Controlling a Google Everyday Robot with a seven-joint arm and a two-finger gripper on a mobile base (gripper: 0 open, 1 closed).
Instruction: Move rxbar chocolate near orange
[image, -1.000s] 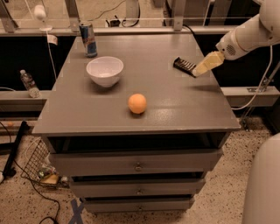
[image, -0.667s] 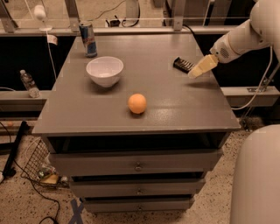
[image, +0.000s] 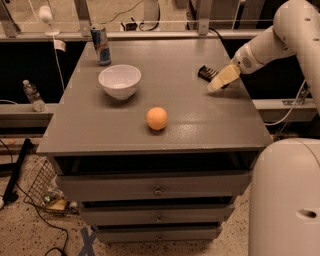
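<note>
The rxbar chocolate (image: 205, 73), a dark flat bar, lies near the right edge of the grey cabinet top (image: 190, 115). My gripper (image: 221, 80) with pale fingers sits right at the bar's near right end and covers part of it. The white arm reaches in from the upper right. The orange (image: 157, 118) rests near the middle front of the top, well to the left of and nearer than the bar.
A white bowl (image: 119, 81) stands left of centre, behind the orange. A blue-silver can (image: 101, 45) stands at the back left. Drawers are below the top. A plastic bottle (image: 32, 95) is on a ledge and cables lie on the floor at left.
The gripper and arm have shifted slightly left and down toward the bar. The bar, the orange, the bowl and the can have not moved.
</note>
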